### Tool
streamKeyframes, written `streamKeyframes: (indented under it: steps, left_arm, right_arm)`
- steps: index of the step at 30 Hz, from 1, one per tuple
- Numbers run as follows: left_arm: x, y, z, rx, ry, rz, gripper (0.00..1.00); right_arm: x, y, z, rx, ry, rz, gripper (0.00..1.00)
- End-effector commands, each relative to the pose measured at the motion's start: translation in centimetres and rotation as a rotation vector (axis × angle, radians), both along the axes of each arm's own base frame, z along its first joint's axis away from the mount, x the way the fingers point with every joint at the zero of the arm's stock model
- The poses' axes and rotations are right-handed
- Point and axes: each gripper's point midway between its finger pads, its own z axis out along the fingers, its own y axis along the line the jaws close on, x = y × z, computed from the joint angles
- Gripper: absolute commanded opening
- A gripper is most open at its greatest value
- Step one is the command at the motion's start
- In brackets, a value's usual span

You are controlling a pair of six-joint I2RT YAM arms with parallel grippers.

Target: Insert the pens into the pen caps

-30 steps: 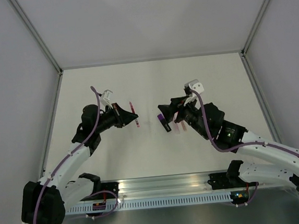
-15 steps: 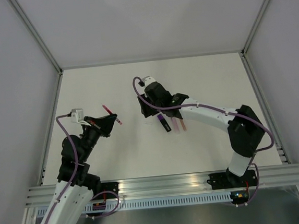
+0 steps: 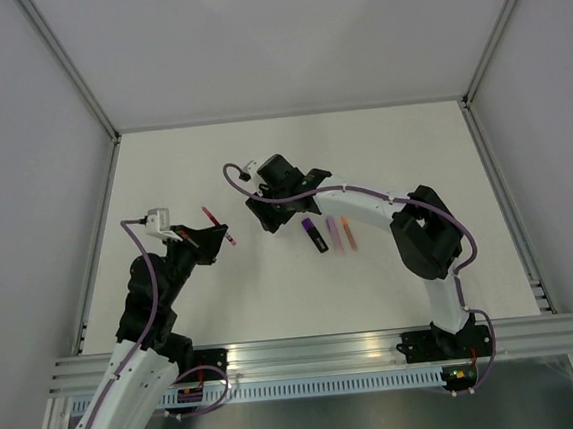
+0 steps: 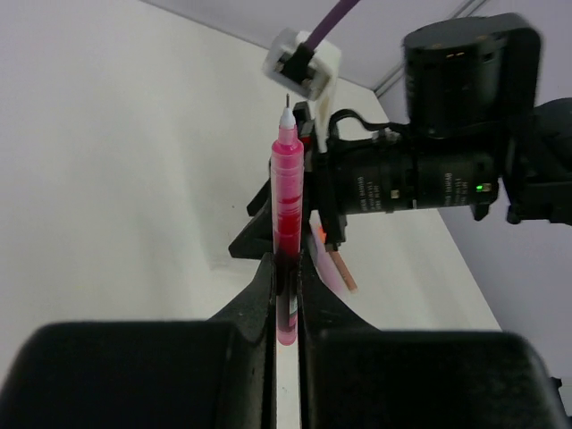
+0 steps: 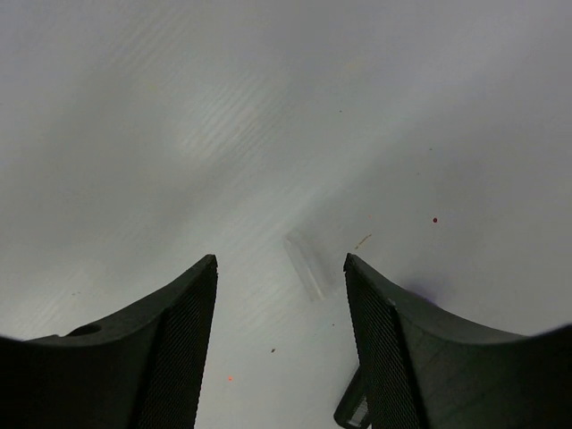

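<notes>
My left gripper (image 4: 286, 261) is shut on the lower end of a thin red pen (image 4: 288, 192), whose white tip points away from the wrist. Seen from above, that red pen (image 3: 209, 217) sticks out of the left gripper (image 3: 214, 240) at the table's left. The right gripper (image 5: 279, 261) hangs open low over the table, with a small clear cap (image 5: 306, 264) lying between its fingers, nearer the right one. In the top view the right gripper (image 3: 264, 220) is left of the black purple-tipped marker (image 3: 315, 235), the pale pink pen (image 3: 334, 232) and the orange pen (image 3: 349, 231).
The right arm (image 3: 366, 205) reaches from its base at the bottom right across the middle of the table, passing just behind the lying pens. Grey walls and metal frame posts (image 3: 74, 82) enclose the white table (image 3: 303, 293).
The right gripper has swung left, from over the marker to a spot left of the pens. The left arm has pulled back towards the left with the red pen still held.
</notes>
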Motion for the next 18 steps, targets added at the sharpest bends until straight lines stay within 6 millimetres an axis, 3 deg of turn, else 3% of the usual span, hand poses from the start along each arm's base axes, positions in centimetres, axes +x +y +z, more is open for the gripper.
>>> streamKeyframes:
  steps: [1,12,18]
  left_arm:
    - [0.0,0.5,1.4,-0.019,-0.058,0.028,0.02]
    - [0.5,0.2,0.7,-0.014,-0.030,0.019,0.02]
    - [0.5,0.2,0.6,-0.012,-0.027,0.024,0.02]
  right_arm:
    - [0.1,-1.6,-2.9,-0.176,0.013,0.131,0.64]
    - [0.1,-2.7,-6.0,-0.248,0.058,0.144,0.63]
    - [-0.3,-2.5,-6.2,-0.199,0.119,0.076,0.50]
